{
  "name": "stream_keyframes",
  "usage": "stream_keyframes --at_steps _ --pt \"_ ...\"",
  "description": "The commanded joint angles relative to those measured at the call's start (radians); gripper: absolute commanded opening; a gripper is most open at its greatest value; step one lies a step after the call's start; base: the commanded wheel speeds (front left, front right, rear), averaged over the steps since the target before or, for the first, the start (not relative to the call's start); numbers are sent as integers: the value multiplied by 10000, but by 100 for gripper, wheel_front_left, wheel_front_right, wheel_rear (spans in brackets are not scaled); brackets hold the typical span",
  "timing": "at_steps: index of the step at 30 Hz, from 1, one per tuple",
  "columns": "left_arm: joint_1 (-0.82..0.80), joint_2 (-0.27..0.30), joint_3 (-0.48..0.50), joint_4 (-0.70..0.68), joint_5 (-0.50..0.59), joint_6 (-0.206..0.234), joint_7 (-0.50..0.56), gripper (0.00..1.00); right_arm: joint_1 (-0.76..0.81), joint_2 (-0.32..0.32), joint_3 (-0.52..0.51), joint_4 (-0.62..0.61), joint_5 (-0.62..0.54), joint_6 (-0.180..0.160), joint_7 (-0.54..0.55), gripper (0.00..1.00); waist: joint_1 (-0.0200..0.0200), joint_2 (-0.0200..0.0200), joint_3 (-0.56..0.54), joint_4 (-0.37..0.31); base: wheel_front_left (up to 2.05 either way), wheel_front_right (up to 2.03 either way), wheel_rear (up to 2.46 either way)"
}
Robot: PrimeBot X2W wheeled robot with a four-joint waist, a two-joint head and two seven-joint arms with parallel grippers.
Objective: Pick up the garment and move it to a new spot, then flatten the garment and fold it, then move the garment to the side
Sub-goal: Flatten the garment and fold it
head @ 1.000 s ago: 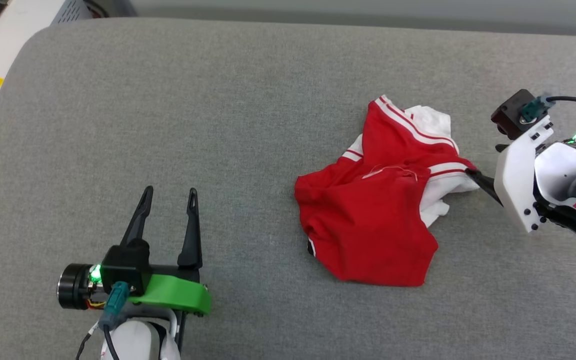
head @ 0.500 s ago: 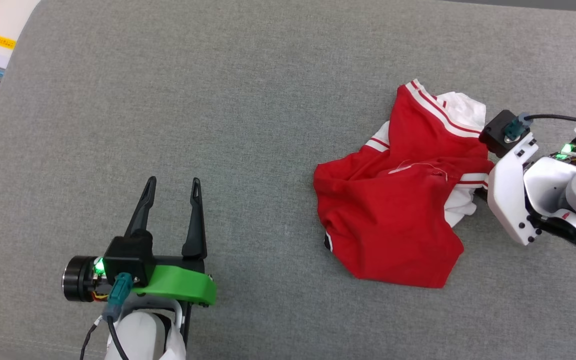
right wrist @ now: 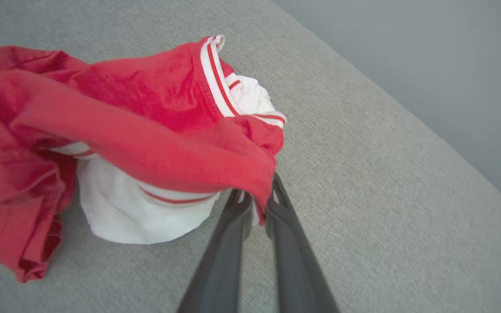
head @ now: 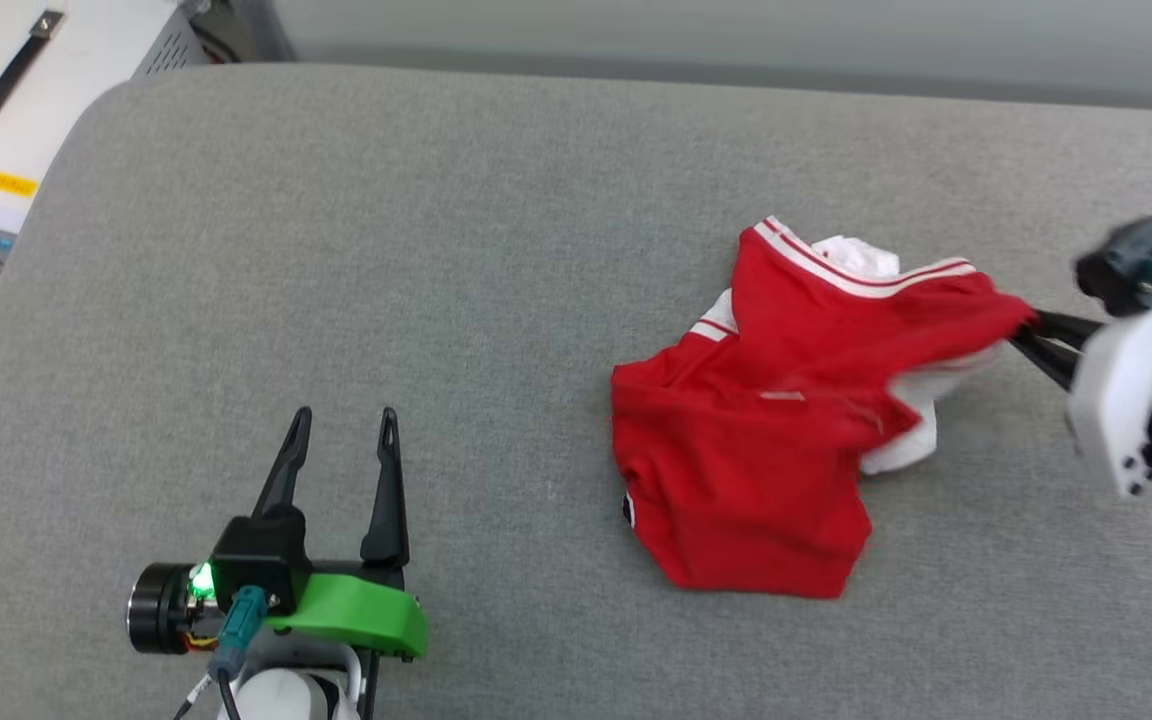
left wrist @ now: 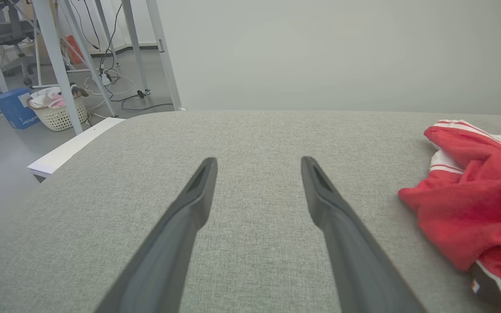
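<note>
Checking the right gripper [right wrist: 257, 201] first: its two dark fingers are pinched almost together on a red fold at the edge of the garment [right wrist: 146, 126], and in the right wrist view a sliver of white cloth shows between them. In the head view I see the right gripper [head: 1028, 328] at the right-hand corner of the garment [head: 756, 470], with the fabric drawn out to a point towards it (that part of the picture is motion-blurred, so I cannot tell how much of the corner is clear of the surface). The rest of the garment lies crumpled on the grey padded surface [head: 436, 250]. Its red body is bunched below and left of the pinched corner, and a white sleeve is tucked beneath the red fold. Red-and-white striped trim runs along the top edge, and a small black patch with a white outline shows at the lower left hem. The left gripper [head: 343, 415] is well to the left of the garment and apart from it, fingers spread wide with nothing between them. The left wrist view agrees, with bare grey cloth between the fingers and the garment [left wrist: 472, 204] off to the right. Far left of the garment, past the surface's rounded corner, stands a white equipment case [head: 26, 110] with a black handle.
</note>
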Motion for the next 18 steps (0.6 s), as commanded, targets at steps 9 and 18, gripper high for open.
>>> stream_keyframes --at_steps 9,18 --pt "684 -45 149 -8 116 30 -57 100 3956 -939 -2694 58 1115 -6 -859 0 -1 -1 -849 -552 0 0 0" --pt "769 -45 231 44 254 -107 -57 100 6973 -610 -4820 1227 1343 -6 -867 0 -1 -1 -999 -608 0 0 0"
